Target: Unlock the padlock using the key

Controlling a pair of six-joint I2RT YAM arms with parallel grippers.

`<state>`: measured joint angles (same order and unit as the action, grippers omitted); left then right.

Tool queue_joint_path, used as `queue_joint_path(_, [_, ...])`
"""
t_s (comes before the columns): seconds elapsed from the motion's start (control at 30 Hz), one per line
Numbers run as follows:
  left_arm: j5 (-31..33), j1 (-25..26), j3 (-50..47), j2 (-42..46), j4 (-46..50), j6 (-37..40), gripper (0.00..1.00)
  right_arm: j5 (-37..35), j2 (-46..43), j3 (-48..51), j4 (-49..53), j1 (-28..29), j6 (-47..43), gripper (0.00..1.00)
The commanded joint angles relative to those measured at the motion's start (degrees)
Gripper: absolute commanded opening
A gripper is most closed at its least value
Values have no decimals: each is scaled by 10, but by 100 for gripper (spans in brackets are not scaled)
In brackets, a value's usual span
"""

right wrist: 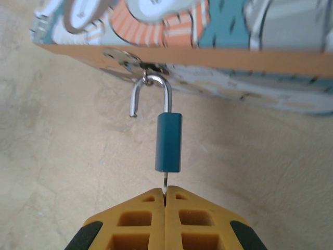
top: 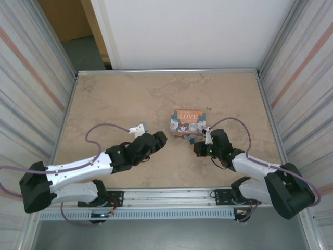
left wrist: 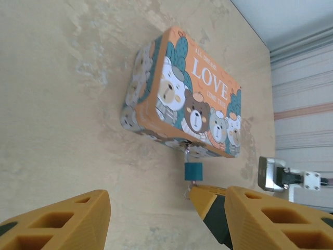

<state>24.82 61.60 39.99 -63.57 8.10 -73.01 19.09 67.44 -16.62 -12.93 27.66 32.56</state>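
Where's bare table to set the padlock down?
Bare table across the far strip between the tin and the back rail, and far-left beyond the left gripper. Crowded: the tin's near side, where padlock, key and right gripper meet.

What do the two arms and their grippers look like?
The left arm and right arm have white links, black joints and a looping mauve cable each. The left gripper and right gripper carry orange-yellow fingers with square recesses and black side patches.
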Motion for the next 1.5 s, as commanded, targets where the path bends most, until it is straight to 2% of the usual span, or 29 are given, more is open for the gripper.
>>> queue_joint_path(0.0, [54, -3, 1, 19, 51, 36, 60, 77, 41, -4, 14, -16, 53, 0])
queue_joint_path(0.3, [70, -3, -16, 44, 66, 20, 61, 60, 68, -5, 10, -44, 69, 0])
queue_joint_path(0.47, [80, -4, -17, 58, 84, 17, 61, 26, 40, -4, 41, -45, 65, 15])
queue_joint_path(0.8, [95, -19, -26, 90, 117, 15, 62, 1, -39, -15, 129, -49, 43, 33])
queue_joint_path(0.9, [95, -23, -34, 100, 120, 17, 64, -7, -80, -24, 160, -53, 31, 44])
queue_joint_path(1.03, [86, -29, -52, 116, 98, 40, 67, 16, -124, -39, 180, -66, 22, 60])
queue_joint_path(1.23, [59, -44, -69, 134, 73, 77, 70, 52, -134, -57, 173, -78, 33, 84])
queue_joint_path(1.37, [13, -68, -80, 142, 48, 99, 72, 65, -131, -54, 142, -79, 53, 100])
queue_joint_path(1.47, [-33, -93, -89, 143, 27, 109, 72, 82, -121, -55, 115, -81, 61, 99])
